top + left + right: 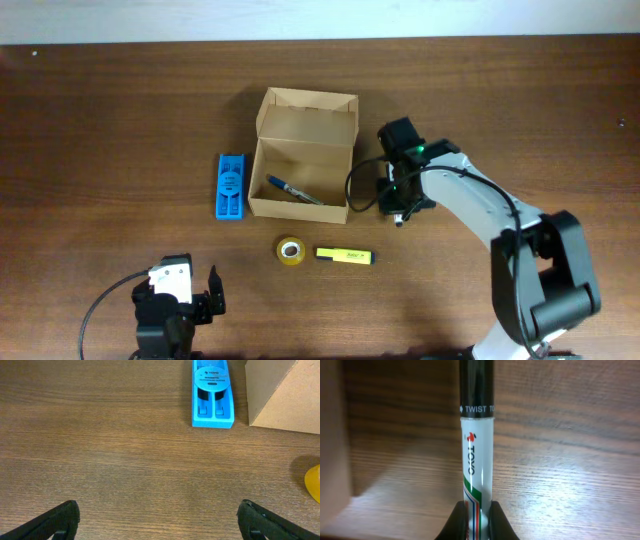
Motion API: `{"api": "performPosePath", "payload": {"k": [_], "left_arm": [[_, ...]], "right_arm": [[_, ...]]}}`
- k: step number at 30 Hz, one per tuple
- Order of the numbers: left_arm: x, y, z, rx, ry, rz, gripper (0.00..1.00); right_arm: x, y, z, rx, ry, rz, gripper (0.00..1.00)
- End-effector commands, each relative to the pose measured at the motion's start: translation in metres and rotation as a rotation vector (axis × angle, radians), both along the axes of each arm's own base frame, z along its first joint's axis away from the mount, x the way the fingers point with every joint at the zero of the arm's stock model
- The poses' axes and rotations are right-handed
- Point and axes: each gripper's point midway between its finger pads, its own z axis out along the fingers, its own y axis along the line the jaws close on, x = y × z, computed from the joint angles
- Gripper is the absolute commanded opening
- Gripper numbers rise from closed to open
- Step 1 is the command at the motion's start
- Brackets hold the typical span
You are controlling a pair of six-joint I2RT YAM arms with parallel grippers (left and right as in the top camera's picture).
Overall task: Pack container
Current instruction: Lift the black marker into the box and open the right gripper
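Right wrist: "TOYO", "TWIST TO" on marker [477, 460]

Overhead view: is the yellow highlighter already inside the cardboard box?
No, the yellow highlighter lies on the table outside the cardboard box, beside the tape roll.

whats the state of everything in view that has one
container, open, lid flap up
pen, lying inside container
marker, held in right fingers
tape roll, flat on table
highlighter, lying on table
blue block, flat on table
left fingers, open, empty
right fingers, shut on marker
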Motion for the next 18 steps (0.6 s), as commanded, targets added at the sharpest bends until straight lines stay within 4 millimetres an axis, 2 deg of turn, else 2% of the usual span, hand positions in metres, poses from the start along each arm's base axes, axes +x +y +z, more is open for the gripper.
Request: {"api": "performPosePath", "payload": {"k": [1, 8, 11, 16, 18], "left_arm": [[0.000, 0.001, -0.002, 0.020, 0.002, -0.008, 0.99], [0.000, 0.001, -0.002, 0.020, 0.002, -0.008, 1.00], [0.000, 0.001, -0.002, 0.020, 0.002, -0.008, 1.00], [0.000, 0.001, -0.002, 0.020, 0.002, -0.008, 1.00], [0.000, 0.001, -0.002, 0.020, 0.002, -0.008, 1.00]], "right_arm": [[0.016, 0.004, 0.037, 0.029, -0.101, -0.005, 0.08], [0.026, 0.009, 0.081, 0.059, -0.200, 0.038, 0.08], [0.032, 0.018, 0.099, 0.077, -0.246, 0.100, 0.08], [0.038, 0.050, 0.119, 0.121, -0.317, 0.258, 0.08], [0.038, 0.070, 0.124, 0.134, -0.355, 0.339, 0.08]]}}
